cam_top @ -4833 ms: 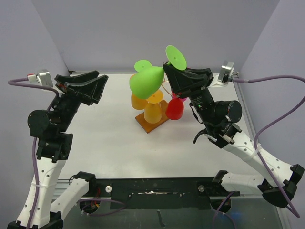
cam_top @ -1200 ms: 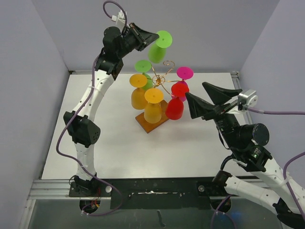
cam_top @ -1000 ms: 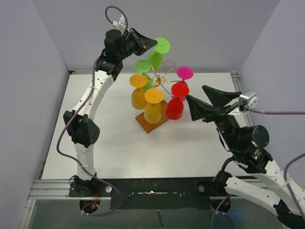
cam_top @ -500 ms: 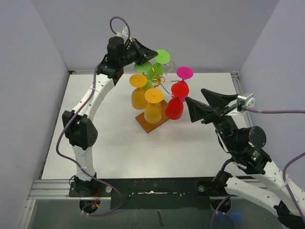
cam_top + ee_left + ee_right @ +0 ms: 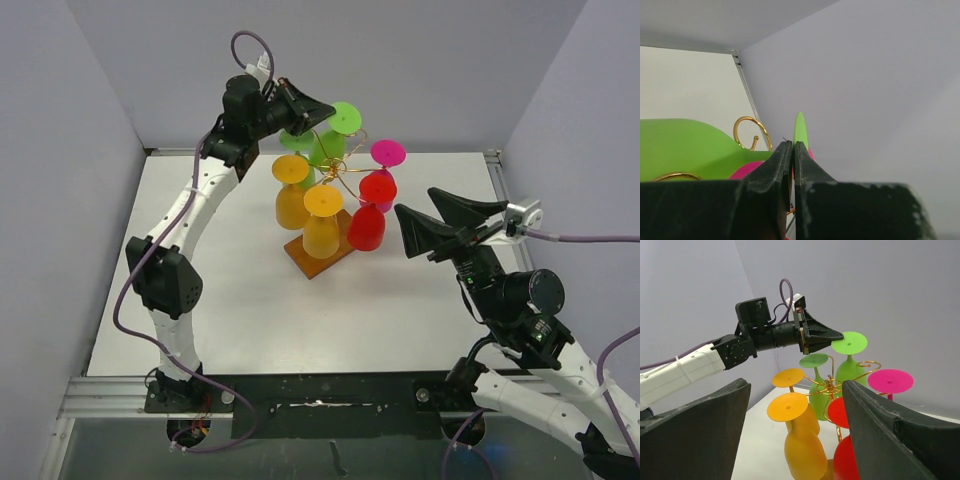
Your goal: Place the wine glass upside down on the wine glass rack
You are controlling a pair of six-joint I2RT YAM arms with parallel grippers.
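Jaws of my left gripper (image 5: 839, 335) pinch green wine glass (image 5: 849, 343) foot | right gripper (image 5: 415, 203) spread wide, empty | glass maybe touching rack (image 5: 312, 263)

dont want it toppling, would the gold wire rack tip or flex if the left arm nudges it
Probably top-heavy: the wine glass rack hangs several glasses above a small wooden base, so a sideways nudge might rock it. Its thin wire arms likely flex. The left gripper holds the green wine glass close by.

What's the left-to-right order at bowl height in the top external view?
left orange glass → front orange glass → red glass → right gripper. The other glasses overlap these and are left out.
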